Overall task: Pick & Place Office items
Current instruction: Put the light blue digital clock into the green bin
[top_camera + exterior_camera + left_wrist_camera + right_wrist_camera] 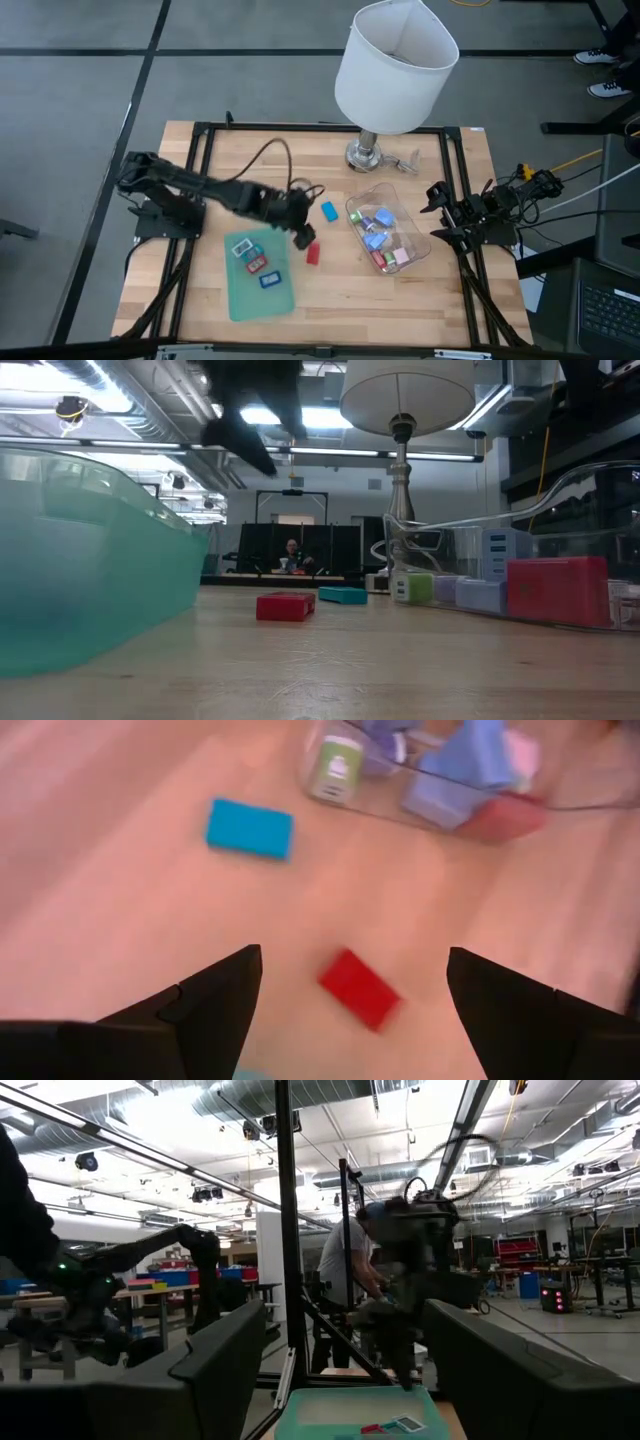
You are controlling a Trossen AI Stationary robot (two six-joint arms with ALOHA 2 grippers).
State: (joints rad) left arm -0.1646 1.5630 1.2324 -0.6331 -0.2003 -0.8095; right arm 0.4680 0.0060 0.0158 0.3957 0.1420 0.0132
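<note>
My left gripper [303,237] hangs open above the table between the green tray [240,295] and the clear tub [357,203], touching nothing. A red office item [360,988] lies flat on the wood below and ahead of its fingers. A blue one [250,828] lies farther off, near the tub. Four small items [254,263] lie on the tray. Several more items [380,235] sit inside the tub. My right gripper [437,210] waits open at the table's right edge, pointing over the table.
A table lamp with a white shade [392,70] stands at the far middle, its metal base [366,154] just behind the tub. A black frame rail [320,127] runs around the table. Bare wood lies near the front edge [360,310]. A person [345,1270] stands in the room beyond.
</note>
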